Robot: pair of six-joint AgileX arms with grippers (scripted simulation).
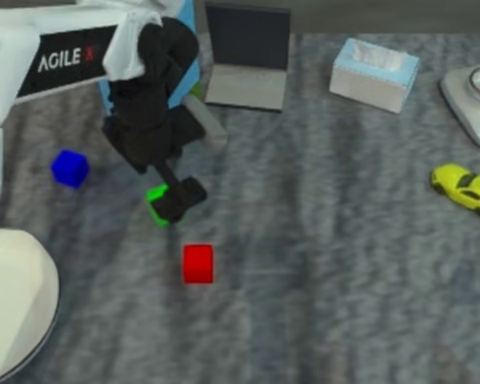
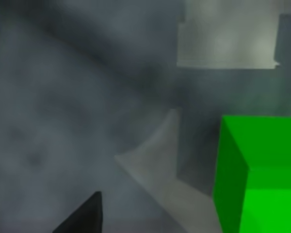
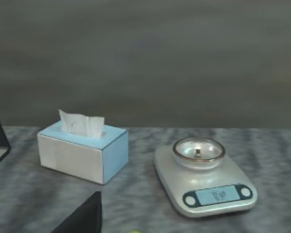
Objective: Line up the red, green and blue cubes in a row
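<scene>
The green cube (image 1: 156, 197) lies left of the table's middle, with my left gripper (image 1: 176, 202) lowered over it. That gripper is open: in the left wrist view the green cube (image 2: 262, 179) fills one side and a dark finger (image 2: 85, 218) stands well apart from it. The red cube (image 1: 198, 264) rests just in front of the green one. The blue cube (image 1: 70, 169) sits farther left, on its own. My right arm is outside the top view; one finger (image 3: 85, 218) shows in its wrist view, far off centre, with nothing held.
A laptop (image 1: 248, 56), tissue box (image 1: 374, 74) and kitchen scale (image 1: 474, 100) line the back. A yellow toy car (image 1: 466, 188) is at the right edge. A white bowl (image 1: 16, 296) fills the front left corner. A blue carton (image 1: 190, 64) stands behind the left arm.
</scene>
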